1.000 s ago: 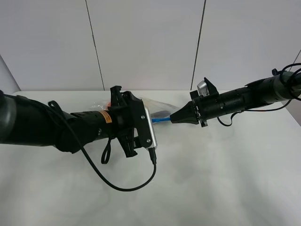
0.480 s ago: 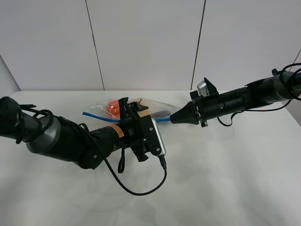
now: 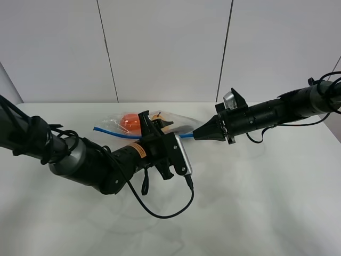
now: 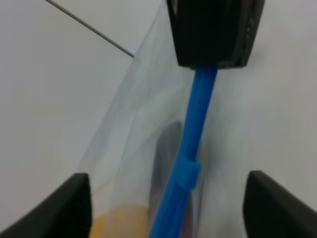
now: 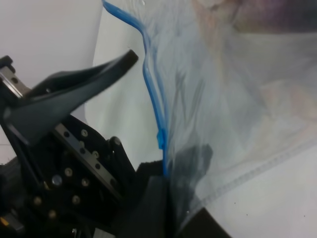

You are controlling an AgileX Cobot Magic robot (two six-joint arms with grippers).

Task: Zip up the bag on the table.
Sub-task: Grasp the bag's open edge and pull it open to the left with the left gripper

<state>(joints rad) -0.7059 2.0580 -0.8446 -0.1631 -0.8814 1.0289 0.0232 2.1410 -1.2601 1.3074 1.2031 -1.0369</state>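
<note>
The bag (image 3: 178,121) lies at the back of the table (image 3: 256,202), clear and crinkly, with an orange ball (image 3: 128,121) inside. Its blue strip (image 4: 198,114) carries a small blue slider (image 4: 187,173). My right gripper (image 3: 196,137) is shut on the strip's right end, as the right wrist view (image 5: 168,198) also shows. My left gripper (image 3: 152,121) is open, its fingers (image 4: 74,208) standing wide on either side of the strip and apart from it. A yellow pear (image 4: 119,223) and a dark item (image 4: 166,148) show through the plastic.
A black cable (image 3: 160,213) loops from my left wrist onto the table. White wall panels stand right behind the table's back edge (image 3: 160,103). My left gripper's body (image 5: 64,129) sits close beside the bag in the right wrist view.
My left arm has dropped lower and its gripper has shifted right along the bag, uncovering the orange ball and the strip's left end. The right gripper has not moved.
</note>
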